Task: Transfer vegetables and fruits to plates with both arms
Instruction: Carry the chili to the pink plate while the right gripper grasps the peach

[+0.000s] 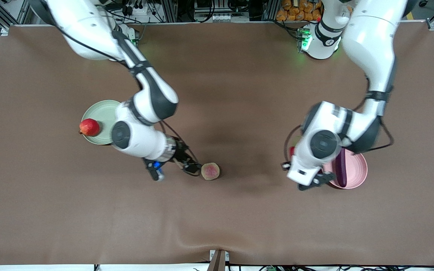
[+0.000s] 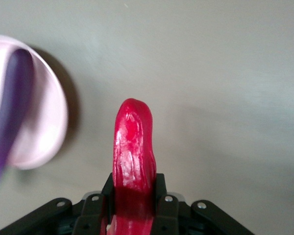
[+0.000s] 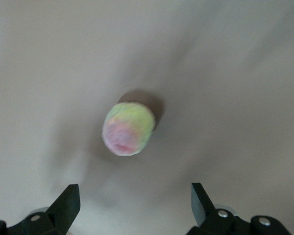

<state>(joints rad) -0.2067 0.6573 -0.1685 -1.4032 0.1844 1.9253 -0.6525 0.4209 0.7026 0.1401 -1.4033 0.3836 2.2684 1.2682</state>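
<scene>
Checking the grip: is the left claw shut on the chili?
Shut: in the left wrist view the left claw clamps the red chili pepper between its fingers.

A brown cloth (image 1: pixel 232 75) covers the wide table, rippling slightly along its lower edge at the bottom of the frame. Along the top edge run aluminium frame rails (image 1: pixel 171 9) with tangled black cables (image 1: pixel 138 7), and orange objects (image 1: pixel 300 9) sit at upper right.

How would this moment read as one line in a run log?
left claw: shut on shiny red chili pepper, beside pale pink plate | right claw: open over round yellowish-green fruit
</scene>
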